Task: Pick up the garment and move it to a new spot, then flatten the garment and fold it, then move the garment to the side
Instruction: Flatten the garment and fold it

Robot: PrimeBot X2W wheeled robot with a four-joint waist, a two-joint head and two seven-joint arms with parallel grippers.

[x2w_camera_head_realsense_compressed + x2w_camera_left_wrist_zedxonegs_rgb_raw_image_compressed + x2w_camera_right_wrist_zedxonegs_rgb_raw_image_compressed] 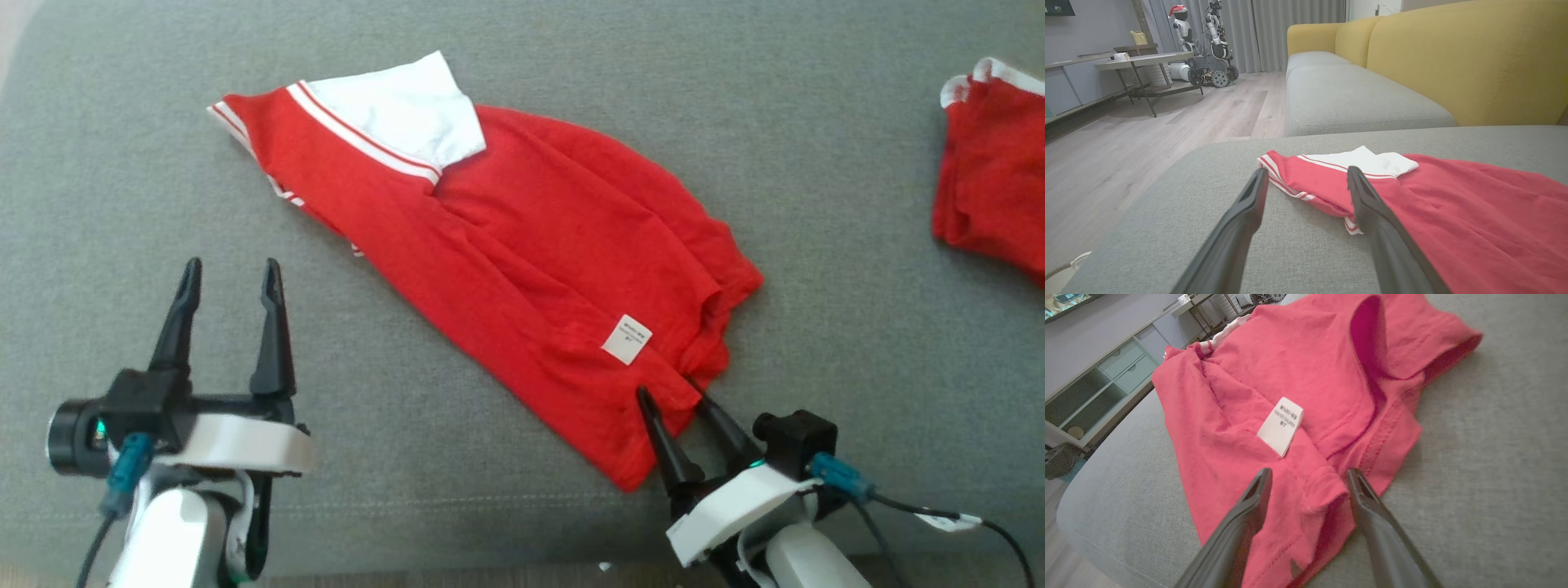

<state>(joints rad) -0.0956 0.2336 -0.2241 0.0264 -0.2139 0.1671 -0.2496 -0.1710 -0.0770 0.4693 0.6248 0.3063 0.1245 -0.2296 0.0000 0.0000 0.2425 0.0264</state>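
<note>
Three views on one shirt [531, 269]
My head looks steeply down; my left wrist looks low across the seat [1147, 228], my right wrist close at the hem [1388, 451].

— Is any writing to be read here?

— One white label [1280, 425] is seen, sewn onto the red garment [1310, 375], just ahead of the right gripper [1309, 473] and a little to its left. Several lines of small dark print are carried on it, but the characters cannot be made out.

— Is any brand or number found elsewhere?

— Nothing else legible is seen.
</note>
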